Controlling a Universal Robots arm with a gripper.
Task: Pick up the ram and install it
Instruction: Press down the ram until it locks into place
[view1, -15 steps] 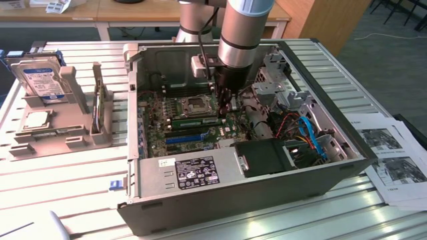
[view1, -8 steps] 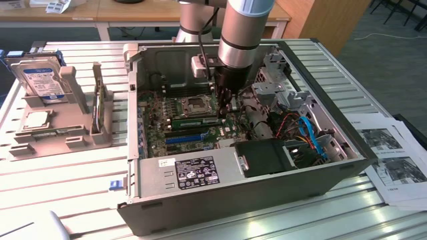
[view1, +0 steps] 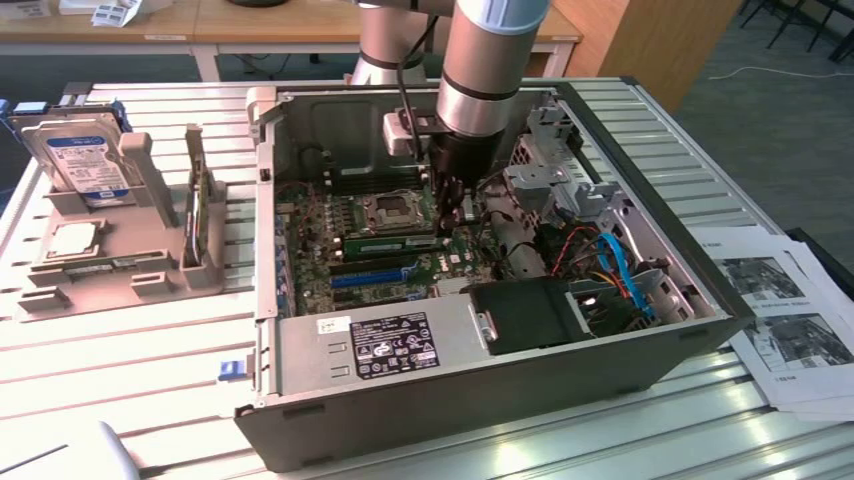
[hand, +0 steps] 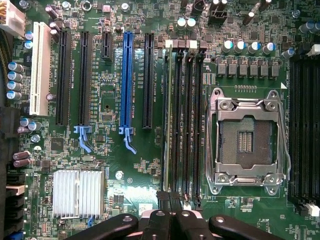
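Currently: slatted metal table (view1: 134, 350), ribbed aluminium profile top, carries everything. Biggest item is the open PC case (view1: 441, 400), grey sheet-steel box lying on its side, near the middle of the table. Inside it: green motherboard (hand: 110, 150) with a bare CPU socket (hand: 246, 142) in a silver steel frame, a finned aluminium heatsink (hand: 78, 194), long black expansion slots, one blue slot (hand: 127, 80) and a white one. Silver-grey power supply (view1: 387, 340) with a black label sits at the case's near wall; black drive bay with red, black and blue cables at the corner toward the exterior view's right.

Grey moulded parts holder (view1: 100, 260) sits at the table's edge on the exterior view's left, with a silver hard drive (view1: 87, 165) with blue label standing upright in one of its slots. Printed paper sheets (view1: 787, 320) lie on the table edge at the exterior view's right.

Silver-and-black arm (view1: 481, 70) reaches straight down into the case. Gripper (hand: 170, 200) has its black fingers fully closed, tips pressed together, nothing visibly clamped between them.

The ram (view1: 391, 243), a thin green stick, lies in a memory slot beside the CPU socket, in the middle of the board. Gripper tip is directly over one end of that stick; contact can't be confirmed.
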